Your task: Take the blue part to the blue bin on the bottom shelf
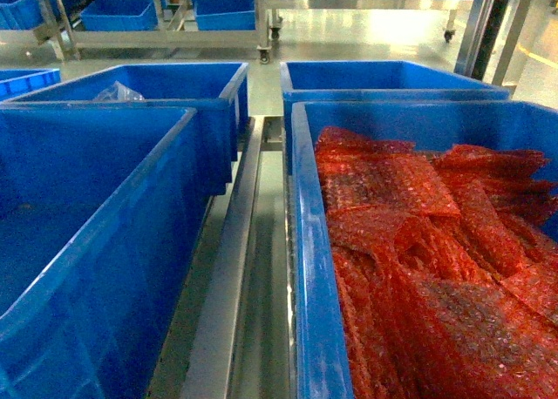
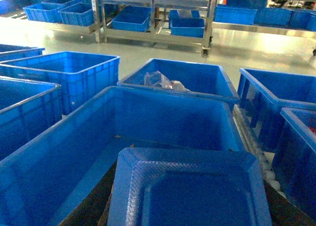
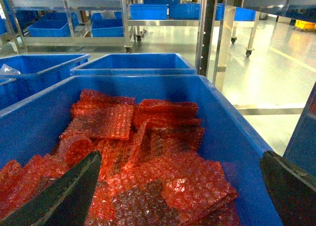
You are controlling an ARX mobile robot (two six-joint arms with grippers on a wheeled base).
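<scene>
The left claw (image 2: 187, 206) was hidden beneath a blue part (image 2: 190, 189), its grip impossible to tell. The right claw (image 3: 177, 196) stood spread over red bubble wrap (image 3: 148, 152), fingertips cut off.

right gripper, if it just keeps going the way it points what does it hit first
Most likely the red bubble-wrap bags heaped in the blue bin. The right gripper is open above them, angled down; the bin's far wall lies beyond. Depth is hard to judge.

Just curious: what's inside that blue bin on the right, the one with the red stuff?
The right bin holds a pile of red bubble-wrap bags, overlapping and crumpled. They cover the floor completely, so whatever lies beneath them, if anything, can't be seen.
</scene>
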